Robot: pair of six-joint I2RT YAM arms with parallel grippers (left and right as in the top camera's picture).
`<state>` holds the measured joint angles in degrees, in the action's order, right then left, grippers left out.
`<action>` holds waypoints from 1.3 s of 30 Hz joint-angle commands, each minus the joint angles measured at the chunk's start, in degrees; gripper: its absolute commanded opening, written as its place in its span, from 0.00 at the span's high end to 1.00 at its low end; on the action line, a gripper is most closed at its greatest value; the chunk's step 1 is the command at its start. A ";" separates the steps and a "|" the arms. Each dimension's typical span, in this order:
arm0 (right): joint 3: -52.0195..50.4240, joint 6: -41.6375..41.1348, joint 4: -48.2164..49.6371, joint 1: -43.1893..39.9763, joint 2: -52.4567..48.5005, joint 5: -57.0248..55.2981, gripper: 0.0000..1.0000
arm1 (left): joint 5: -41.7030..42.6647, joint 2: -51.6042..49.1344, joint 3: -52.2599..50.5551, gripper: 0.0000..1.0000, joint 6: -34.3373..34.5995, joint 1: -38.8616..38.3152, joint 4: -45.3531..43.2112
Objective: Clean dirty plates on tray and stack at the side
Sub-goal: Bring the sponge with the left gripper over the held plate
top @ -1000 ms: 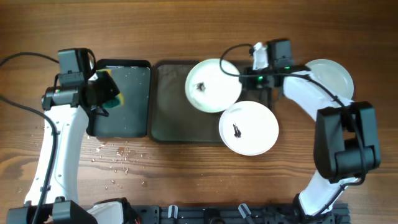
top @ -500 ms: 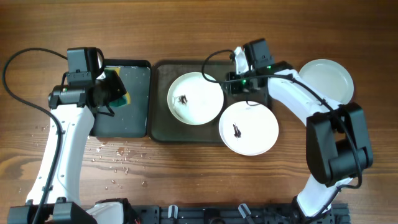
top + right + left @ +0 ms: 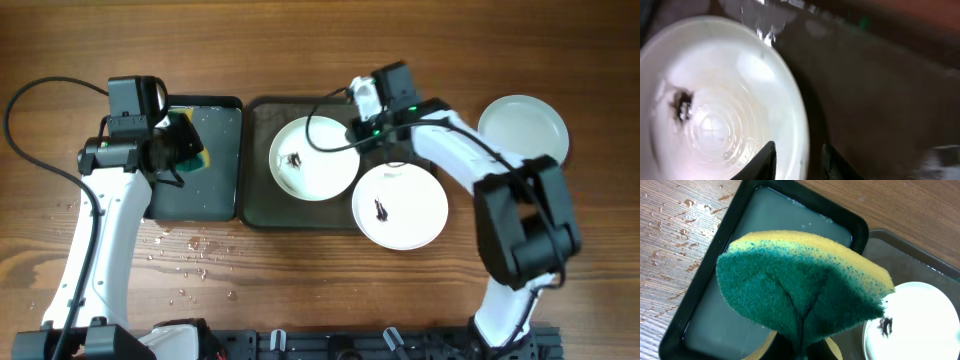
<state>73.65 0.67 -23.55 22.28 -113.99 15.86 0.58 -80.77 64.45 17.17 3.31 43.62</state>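
Right end effector (image 3: 799, 148) has its fingers apart around the rim of the dirty plate (image 3: 313, 158) in the tray (image 3: 262, 205); I think that is to stop it sliding. Left end effector (image 3: 172, 152) is squeezed on the sponge (image 3: 800, 285) close by, ready to wipe.

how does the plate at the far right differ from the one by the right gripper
The far-right plate looks clean; the plate by the right gripper has a dark smudge. The far-right plate lies on the table, untouched; the other lies in the grey tray, with the gripper's open fingers astride its rim. Both are round, white and alike in size.
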 commanded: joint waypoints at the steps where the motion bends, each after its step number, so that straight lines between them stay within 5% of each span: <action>1: 0.85 0.79 -0.04 1.03 -1.75 -4.07 0.76 | 0.70 -0.02 -0.07 0.96 -0.92 -0.22 -0.31; 6: 0.85 0.31 -0.17 1.03 -1.75 -5.46 0.96 | 0.70 -0.02 -0.07 0.96 -0.94 -0.22 -0.07; 14: 0.87 -19.32 -7.43 1.40 1.99 -8.33 0.96 | 0.48 -0.02 -0.07 0.96 -6.54 -1.70 -2.60; 27: 0.68 -24.87 -10.47 1.92 3.74 -3.37 0.95 | 0.68 -0.33 3.30 0.96 -6.34 -6.10 -3.50; 35: -1.88 -23.98 -5.07 5.51 3.76 -7.98 0.65 | 1.20 -5.18 9.55 0.96 -9.05 -6.23 0.83; 39: -1.86 -20.37 -1.55 4.76 3.76 -11.26 0.64 | 6.49 -6.45 9.55 0.96 -7.56 -6.93 0.55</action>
<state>72.16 -22.41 -26.87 27.90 -111.31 8.80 2.31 -86.19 72.99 9.39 -2.66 44.49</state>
